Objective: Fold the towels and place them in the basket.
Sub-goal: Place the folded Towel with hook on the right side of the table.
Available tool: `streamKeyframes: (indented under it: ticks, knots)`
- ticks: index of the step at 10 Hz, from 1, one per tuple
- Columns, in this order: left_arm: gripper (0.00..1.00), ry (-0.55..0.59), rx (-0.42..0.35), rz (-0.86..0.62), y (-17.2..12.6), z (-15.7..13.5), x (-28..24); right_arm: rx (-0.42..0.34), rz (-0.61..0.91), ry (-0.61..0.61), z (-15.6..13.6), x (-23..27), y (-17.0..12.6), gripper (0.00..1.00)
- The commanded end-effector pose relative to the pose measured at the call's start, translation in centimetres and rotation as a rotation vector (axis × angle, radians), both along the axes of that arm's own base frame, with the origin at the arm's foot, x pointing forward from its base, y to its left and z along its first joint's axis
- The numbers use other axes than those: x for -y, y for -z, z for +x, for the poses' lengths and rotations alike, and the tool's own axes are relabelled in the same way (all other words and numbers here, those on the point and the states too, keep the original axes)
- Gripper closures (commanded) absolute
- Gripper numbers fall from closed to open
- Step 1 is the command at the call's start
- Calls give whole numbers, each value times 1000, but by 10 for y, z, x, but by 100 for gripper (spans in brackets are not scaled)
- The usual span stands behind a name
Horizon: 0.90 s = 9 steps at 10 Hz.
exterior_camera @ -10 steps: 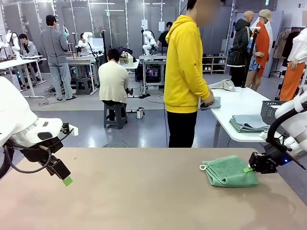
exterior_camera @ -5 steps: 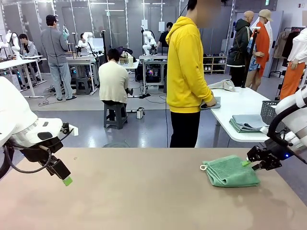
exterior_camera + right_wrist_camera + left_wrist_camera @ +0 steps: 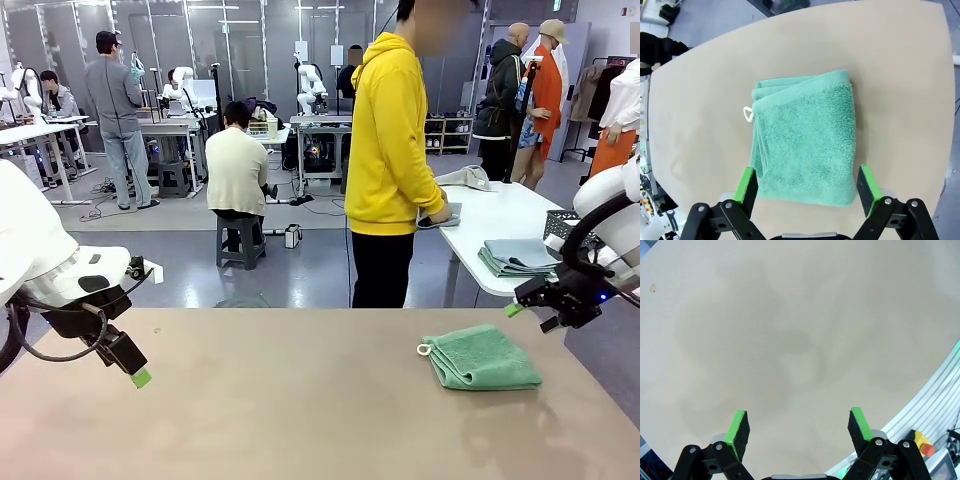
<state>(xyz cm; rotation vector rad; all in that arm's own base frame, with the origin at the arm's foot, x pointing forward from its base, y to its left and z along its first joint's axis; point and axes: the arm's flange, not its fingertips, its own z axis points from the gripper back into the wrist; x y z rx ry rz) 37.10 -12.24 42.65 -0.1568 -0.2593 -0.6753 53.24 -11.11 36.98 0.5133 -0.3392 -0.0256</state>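
No text, brand or number can be read (the mint towel point(image 3: 807, 145) shows no legible label).

light: bright, even | shadows: faint | wrist edges: bowed | far background: perhaps soft

You have the towel point(image 3: 480, 357) on the table point(image 3: 300, 420), at its right side, the right gripper point(image 3: 530, 315) above it. Your left gripper point(image 3: 799, 426) hangs over the table's left, well apart.

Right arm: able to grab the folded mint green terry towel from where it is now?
Likely yes. The right gripper hangs open just above the folded mint green terry towel, which lies flat on the tan table with nothing between them.
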Motion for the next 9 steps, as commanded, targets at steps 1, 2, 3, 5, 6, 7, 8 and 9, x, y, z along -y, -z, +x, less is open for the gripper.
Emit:
streamKeyframes:
  ticks: [1,2,3,5,6,7,8,9]
  knots:
    - [0,-4,3,11,1,0,0,-16,-57,4,-1,-19,3,0]
    - [0,-4,3,11,1,0,0,0,0,0,0,0,0,0]
    - [0,-4,3,11,1,0,0,0,0,0,0,0,0,0]
    - [0,-4,3,11,1,0,0,0,0,0,0,0,0,0]
    - [0,-4,3,11,1,0,0,0,0,0,0,0,0,0]
    - [0,-4,3,11,1,0,0,0,0,0,0,0,0,0]
    - [0,-4,3,11,1,0,0,0,0,0,0,0,0,0]
    - [0,-4,3,11,1,0,0,0,0,0,0,0,0,0]
